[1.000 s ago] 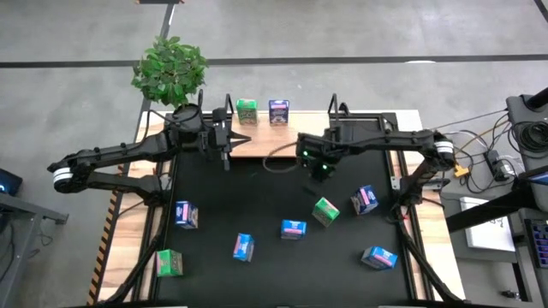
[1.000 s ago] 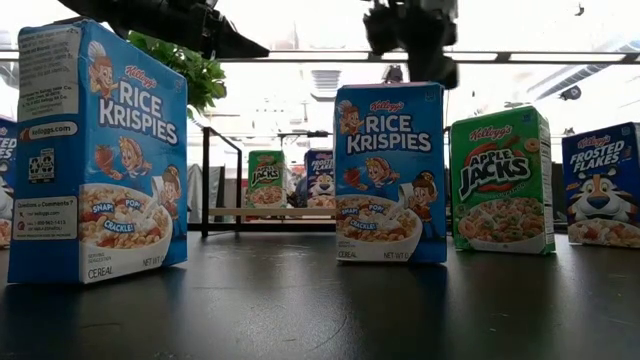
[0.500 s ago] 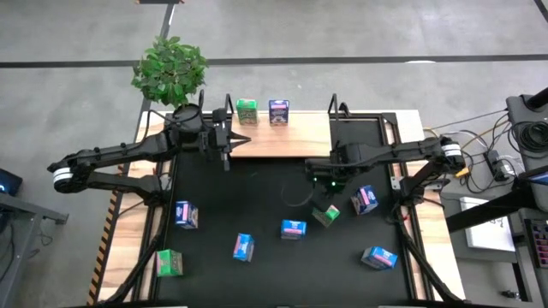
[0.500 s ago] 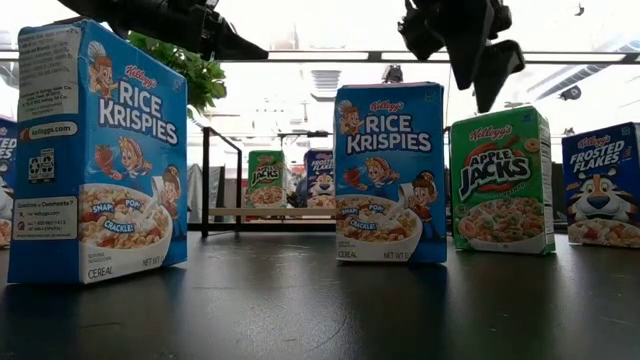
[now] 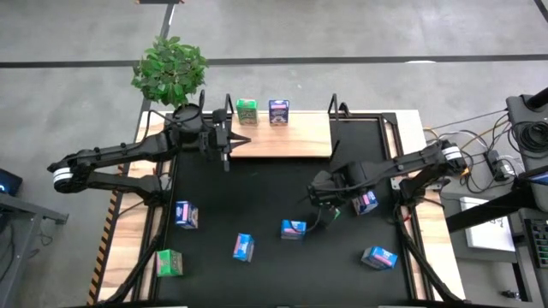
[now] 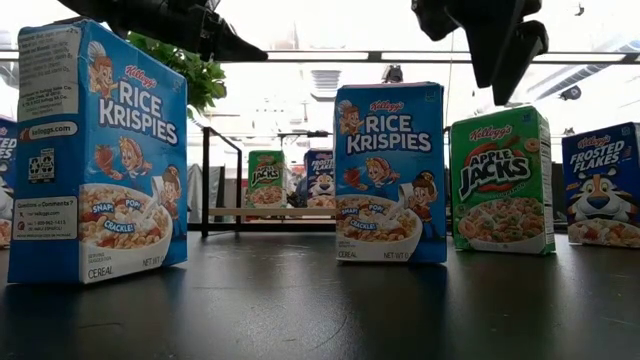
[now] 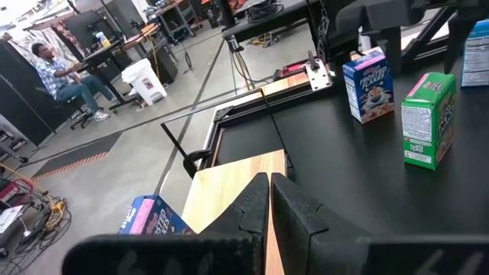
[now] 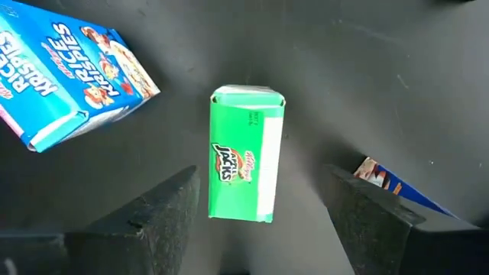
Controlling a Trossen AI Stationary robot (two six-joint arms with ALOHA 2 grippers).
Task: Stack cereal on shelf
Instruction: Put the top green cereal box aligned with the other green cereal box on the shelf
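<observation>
Right claw spread wide, dark fingers standing well apart on either side of a green Apple Jacks carton, touching nothing and holding nothing. In the high view, hovering right of frame centre over the black counter, directly above that carton and hiding nearly all of it. Carton green, top flap up, Apple Jacks logo down one face and a pale side panel beside it; seen from above, upright on the counter, its long top edge running between the two fingers' line rather than across it. Low view: same carton standing right of centre, printed front toward the camera, tall axis vertical, with the claw hanging just over its top edge. Blue Rice Krispies carton at upper left of the right wrist frame, tilted; a blue carton corner at right. Left claw pressed fully together, empty, poised over the left end of the shelf at upper centre of the high view. On the shelf's far edge, a green carton and a purple one side by side, upright. Other cartons scattered over the lower half of the counter.
</observation>
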